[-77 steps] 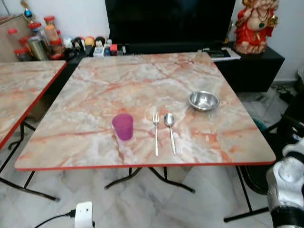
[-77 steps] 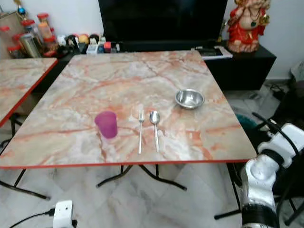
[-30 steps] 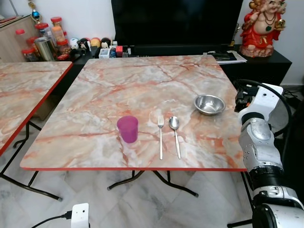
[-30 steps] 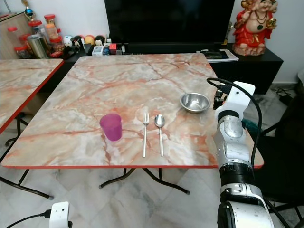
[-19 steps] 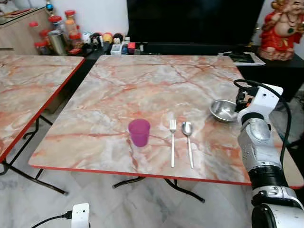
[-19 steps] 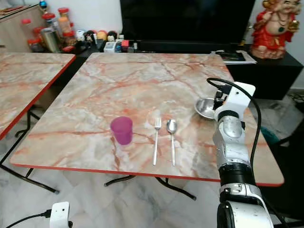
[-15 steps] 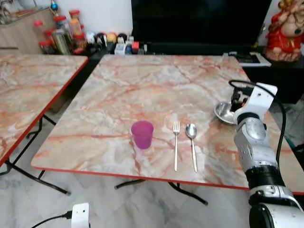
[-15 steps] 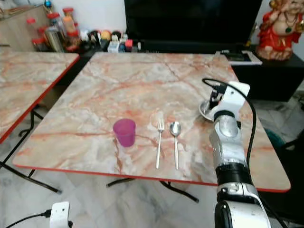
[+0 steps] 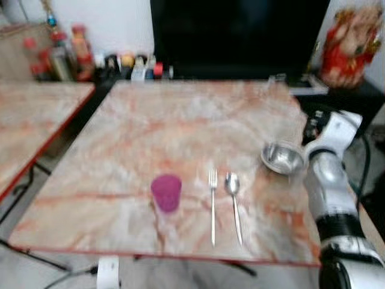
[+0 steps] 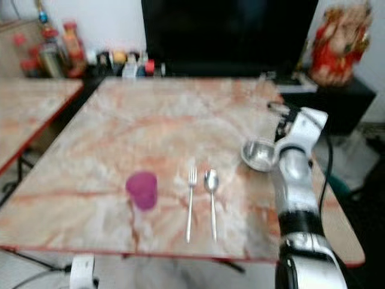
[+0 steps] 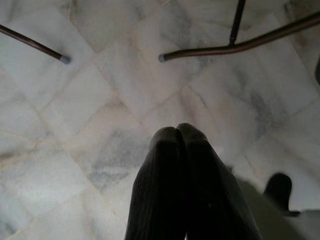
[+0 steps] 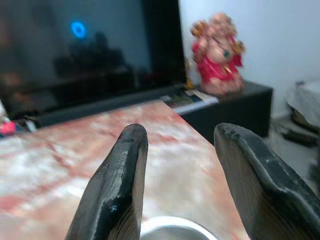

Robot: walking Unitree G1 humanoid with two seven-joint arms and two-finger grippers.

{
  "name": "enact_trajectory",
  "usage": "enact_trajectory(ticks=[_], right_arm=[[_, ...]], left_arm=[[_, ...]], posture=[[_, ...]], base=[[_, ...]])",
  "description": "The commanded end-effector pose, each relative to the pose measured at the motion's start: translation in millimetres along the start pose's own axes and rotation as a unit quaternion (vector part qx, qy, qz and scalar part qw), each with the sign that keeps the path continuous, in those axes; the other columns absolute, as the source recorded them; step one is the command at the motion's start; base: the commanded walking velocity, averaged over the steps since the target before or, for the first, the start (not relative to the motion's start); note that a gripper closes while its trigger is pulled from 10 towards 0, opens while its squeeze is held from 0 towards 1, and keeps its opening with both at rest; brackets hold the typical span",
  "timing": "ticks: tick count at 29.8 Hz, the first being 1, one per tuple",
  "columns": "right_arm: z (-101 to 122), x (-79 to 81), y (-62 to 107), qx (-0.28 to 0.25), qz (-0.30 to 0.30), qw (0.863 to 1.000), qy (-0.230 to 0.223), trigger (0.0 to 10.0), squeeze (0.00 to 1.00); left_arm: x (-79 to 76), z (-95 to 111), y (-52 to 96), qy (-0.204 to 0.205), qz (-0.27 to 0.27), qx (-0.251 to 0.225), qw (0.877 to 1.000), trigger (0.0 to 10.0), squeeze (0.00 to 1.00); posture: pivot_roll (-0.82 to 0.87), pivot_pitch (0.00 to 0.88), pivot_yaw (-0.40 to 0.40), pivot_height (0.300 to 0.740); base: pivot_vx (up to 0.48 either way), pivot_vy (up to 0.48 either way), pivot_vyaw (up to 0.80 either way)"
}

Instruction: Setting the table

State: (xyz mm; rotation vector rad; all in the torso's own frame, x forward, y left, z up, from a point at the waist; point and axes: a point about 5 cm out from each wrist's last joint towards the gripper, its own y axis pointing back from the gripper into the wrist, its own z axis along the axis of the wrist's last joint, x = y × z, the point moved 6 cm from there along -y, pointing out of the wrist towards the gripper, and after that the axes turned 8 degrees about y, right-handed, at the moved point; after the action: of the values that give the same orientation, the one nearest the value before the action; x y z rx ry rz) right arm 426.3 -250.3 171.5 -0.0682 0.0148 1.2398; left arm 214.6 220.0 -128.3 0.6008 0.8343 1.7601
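On the marble table (image 9: 180, 120) a purple cup (image 9: 166, 192) stands near the front edge. A fork (image 9: 212, 205) and a spoon (image 9: 232, 201) lie side by side to its right. A steel bowl (image 9: 281, 158) sits near the right edge. My right arm (image 9: 328, 174) is raised beside the bowl. In the right wrist view my right gripper (image 12: 182, 180) is open just above the bowl's rim (image 12: 175, 231), with nothing between its fingers. My left gripper (image 11: 181, 131) hangs shut over the floor.
A second marble table (image 9: 30, 120) stands at the left. Behind are a black TV (image 9: 234, 36), jars (image 9: 54, 54) and a red statue (image 9: 346, 45) on a dark stand. The white box (image 9: 108, 271) low in the head views is part of my left arm. Table legs (image 11: 235, 45) cross the tiles.
My right arm has come up from my side to the bowl at the table's right edge. The head views have shifted and are blurred now. The cup, fork and spoon lie unmoved.
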Motion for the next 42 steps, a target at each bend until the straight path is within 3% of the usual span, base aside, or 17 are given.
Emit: enact_trajectory(ticks=[1, 17, 18, 19, 20, 30, 31, 38, 42], right_arm=[[11, 2.0, -1.8, -0.016, -0.001, 1.000, -0.006, 10.0, 0.00], [-4, -2.7, -0.9, 0.019, -0.036, 0.999, -0.011, 10.0, 0.00], [-11, -5.2, 1.0, 0.033, -0.049, 0.998, -0.030, 10.0, 0.17], [-12, -6.0, 1.8, 0.036, -0.053, 0.997, -0.037, 10.0, 0.17], [-13, -8.4, 2.5, 0.038, -0.062, 0.996, -0.049, 10.0, 1.00], [-26, -22.0, 1.6, 0.084, -0.103, 0.989, -0.062, 10.0, 1.00], [-28, -19.8, 1.4, 0.093, -0.101, 0.988, -0.070, 10.0, 0.00], [-43, -24.0, 2.8, 0.141, -0.117, 0.978, -0.101, 10.0, 0.00], [-68, -19.5, 8.2, 0.209, -0.113, 0.958, -0.159, 10.0, 0.00]], left_arm=[[5.0, 1, -0.1, -0.003, 0.006, -0.002, 1.000, 10.0, 0.00], [3.6, -2, 0.3, -0.001, 0.001, 0.004, 1.000, 10.0, 0.00], [2.3, -3, 0.4, -0.002, -0.003, 0.006, 1.000, 10.0, 0.00], [1.9, -3, 0.5, -0.002, -0.004, 0.007, 1.000, 10.0, 0.00], [1.4, -4, 0.6, -0.001, -0.006, 0.008, 1.000, 10.0, 0.00], [1.2, -8, 1.2, 0.001, -0.010, 0.014, 1.000, 10.0, 0.00], [1.4, -8, 1.2, 0.001, -0.011, 0.016, 1.000, 10.0, 0.00], [0.8, -10, 1.4, 0.001, -0.014, 0.020, 1.000, 10.0, 0.00], [-2.4, -14, 2.0, -0.006, -0.024, 0.028, 0.999, 10.0, 0.00]], posture=[[-0.04, 0.000, 0.002, 0.740], [-0.04, 0.000, 0.004, 0.740], [-0.04, 0.000, 0.004, 0.740], [-0.04, 0.000, 0.004, 0.740], [-0.04, 0.000, 0.004, 0.740], [-0.05, 0.009, 0.007, 0.740], [-0.05, 0.017, 0.008, 0.740], [-0.05, 0.026, 0.010, 0.740], [-0.04, 0.029, 0.006, 0.740]], base=[[0.322, 0.000, 0.00], [0.190, 0.000, 0.00], [0.000, 0.000, 0.00], [0.000, 0.000, 0.00], [0.000, 0.000, 0.00], [0.000, 0.000, 0.00], [0.000, 0.000, 0.00], [0.000, 0.000, 0.00], [0.000, 0.000, 0.00]])
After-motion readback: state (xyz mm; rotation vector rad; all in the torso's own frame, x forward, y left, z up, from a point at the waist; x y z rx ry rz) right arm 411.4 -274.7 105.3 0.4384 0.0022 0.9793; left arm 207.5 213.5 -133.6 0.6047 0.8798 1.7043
